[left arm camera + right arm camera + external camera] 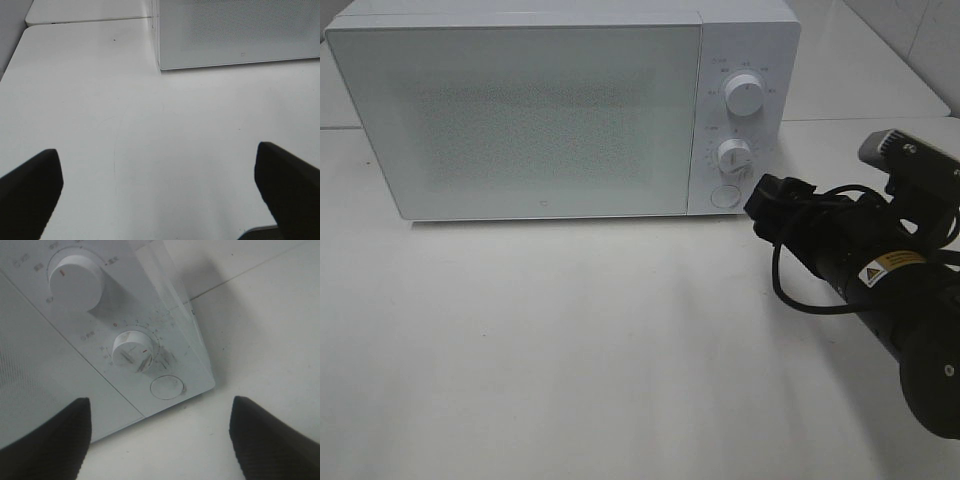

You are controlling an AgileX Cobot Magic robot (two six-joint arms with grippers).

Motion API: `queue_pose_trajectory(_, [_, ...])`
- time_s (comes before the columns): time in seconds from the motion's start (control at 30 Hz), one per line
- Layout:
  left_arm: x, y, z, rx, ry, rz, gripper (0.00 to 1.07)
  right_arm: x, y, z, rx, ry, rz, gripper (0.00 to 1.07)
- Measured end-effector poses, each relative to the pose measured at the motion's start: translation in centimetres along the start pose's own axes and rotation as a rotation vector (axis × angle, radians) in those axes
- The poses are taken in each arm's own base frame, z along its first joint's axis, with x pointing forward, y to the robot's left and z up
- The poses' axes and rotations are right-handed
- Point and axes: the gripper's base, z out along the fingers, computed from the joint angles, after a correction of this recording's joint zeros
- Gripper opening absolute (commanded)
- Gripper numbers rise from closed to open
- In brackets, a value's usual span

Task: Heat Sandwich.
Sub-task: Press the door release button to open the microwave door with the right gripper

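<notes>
Microwave (520, 110): white, standing at the back of the table (570, 350); I see the door closed and its speckled front shows me nothing of the inside
Control panel: on the right side of the microwave front, with an upper knob (744, 98), a lower knob (733, 155) and a round button (723, 196) beneath them
Lower knob, close view: smudged with grey marks, as is the panel around it
Right claw (161, 401): fingers spread wide with nothing between them, just in front of the panel's lower corner near the round button; I cannot tell whether it touches the panel
Right arm: black, reaching in from the right edge of the high view, a cable looped beside it
Left claw (156, 152): fully spread, holding nothing, over bare table with the microwave's left front corner ahead of it
Sandwich: not in sight in any of my views, so I cannot tell where it is
</notes>
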Motion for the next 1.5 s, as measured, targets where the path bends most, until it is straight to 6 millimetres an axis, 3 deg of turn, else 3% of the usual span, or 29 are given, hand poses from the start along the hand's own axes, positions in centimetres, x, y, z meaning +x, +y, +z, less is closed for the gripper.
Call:
queue_pose_trajectory(0.1, [0.0,0.0,0.0,0.000,0.000,0.000,0.99,0.0,0.0,0.0,0.000,0.000,0.280,0.72])
queue_pose_trajectory(0.17, [0.0,0.0,0.0,0.000,0.000,0.000,0.99,0.0,0.0,0.0,0.000,0.000,0.353,0.71])
queue_pose_trajectory(0.27, [0.0,0.0,0.0,0.000,0.000,0.000,0.99,0.0,0.0,0.0,-0.001,0.000,0.613,0.63])
queue_pose_trajectory(0.4, [0.0,0.0,0.0,0.000,0.000,0.000,0.99,0.0,0.0,0.0,-0.001,0.000,0.805,0.56])
queue_pose_trajectory(0.57, [0.0,0.0,0.0,0.000,0.000,0.000,0.99,0.0,0.0,0.0,-0.001,0.000,0.931,0.38])
queue_pose_trajectory(0.6, [0.0,0.0,0.0,0.000,0.000,0.000,0.99,0.0,0.0,0.0,-0.001,0.000,0.942,0.30])
queue_pose_trajectory(0.63, [0.0,0.0,0.0,0.000,0.000,0.000,0.99,0.0,0.0,0.0,-0.001,0.000,0.942,0.30])
queue_pose_trajectory(0.8, [0.0,0.0,0.0,0.000,0.000,0.000,0.99,0.3,-0.1,0.0,0.033,0.024,1.012,0.02])
queue_pose_trajectory(1.3, [0.0,0.0,0.0,0.000,0.000,0.000,0.99,0.8,-0.2,0.1,0.080,0.058,1.033,0.00])
queue_pose_trajectory(1.5, [0.0,0.0,0.0,0.000,0.000,0.000,0.99,0.7,0.9,1.2,0.082,0.068,1.054,0.00])
